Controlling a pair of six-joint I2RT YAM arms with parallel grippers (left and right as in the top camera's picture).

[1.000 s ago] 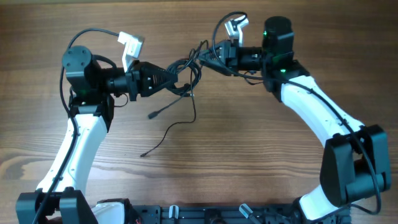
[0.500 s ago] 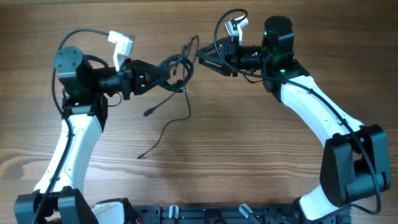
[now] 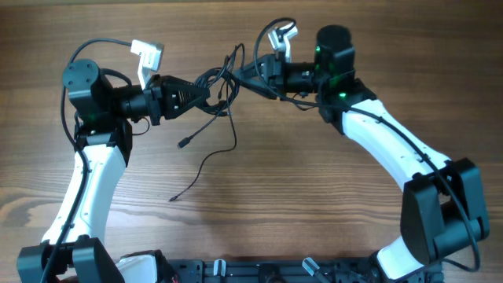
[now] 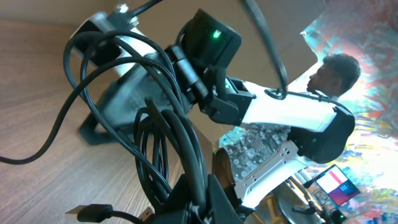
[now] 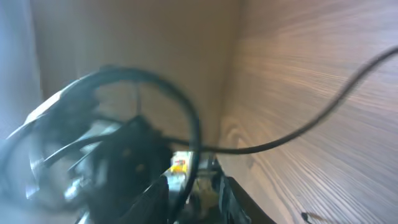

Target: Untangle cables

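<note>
Nearest the robot's base, the wood-grained counter (image 3: 330,204) carries the tail of a long cord (image 3: 235,135). Its small plug end lies at the lower left of the strand, and from there the cord curves up and to the right toward the knot. A little farther back a short cord (image 3: 196,134) hangs out of the same knot, its plug end pointing down and left (whether it touches the wood I cannot tell).

Beyond these, between the two arms, are the cables (image 3: 222,85), a bunch of thin black loops held up off the counter. The left end effector (image 3: 206,90) reaches in from the left and is closed tight on the bunch. In the left wrist view the cables (image 4: 165,124) rise in several loops straight out of the pinched fingers of the left end effector (image 4: 200,208), and the right arm (image 4: 280,115) stands behind them.

The right end effector (image 3: 240,72) comes in from the right, its tip at the far right edge of the tangle. Its wrist view is blurred, yet the fingers of the right end effector (image 5: 193,194) stand a narrow way apart. One loop of the cables (image 5: 186,118) drops into that gap, which is wider than the cord.
</note>
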